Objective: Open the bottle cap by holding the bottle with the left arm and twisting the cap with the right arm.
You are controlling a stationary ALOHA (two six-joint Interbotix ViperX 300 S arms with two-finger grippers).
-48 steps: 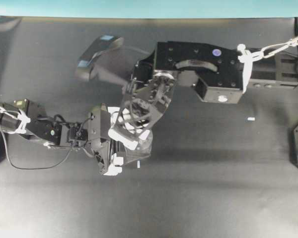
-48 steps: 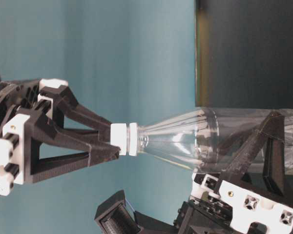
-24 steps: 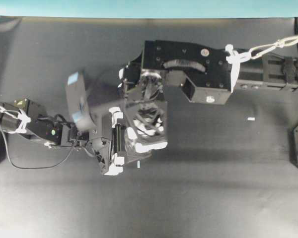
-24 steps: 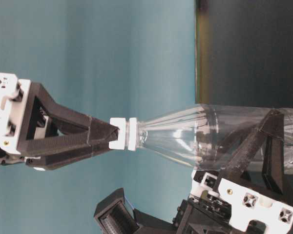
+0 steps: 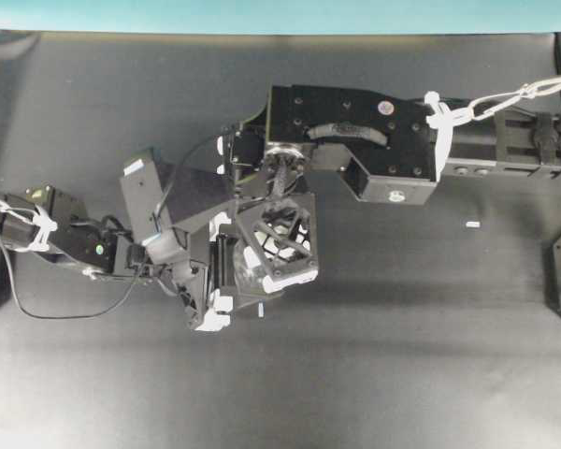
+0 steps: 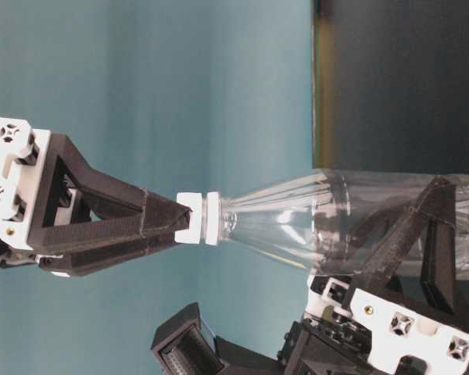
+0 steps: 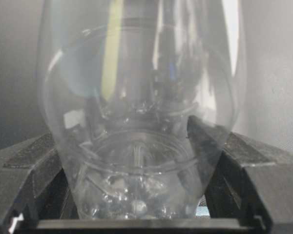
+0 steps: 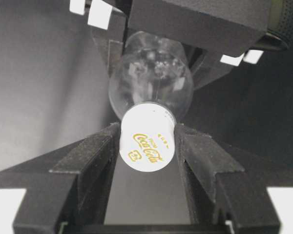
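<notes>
Near the middle of the dark worktop (image 5: 430, 355), the bottle (image 6: 359, 223) stands clear and empty-looking, its ribbed shoulder tapering to the bottle cap (image 8: 147, 137), white with gold lettering. The left claw (image 7: 136, 195) pinches the round body low down; the right claw (image 8: 147, 146) pinches the cap from above. Bare worktop lies all around, though the overhead view mostly hides the bottle.

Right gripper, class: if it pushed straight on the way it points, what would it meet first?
The right gripper is already clamped on the white bottle cap, so pushing on would likely press against the clear bottle just beyond.
</notes>
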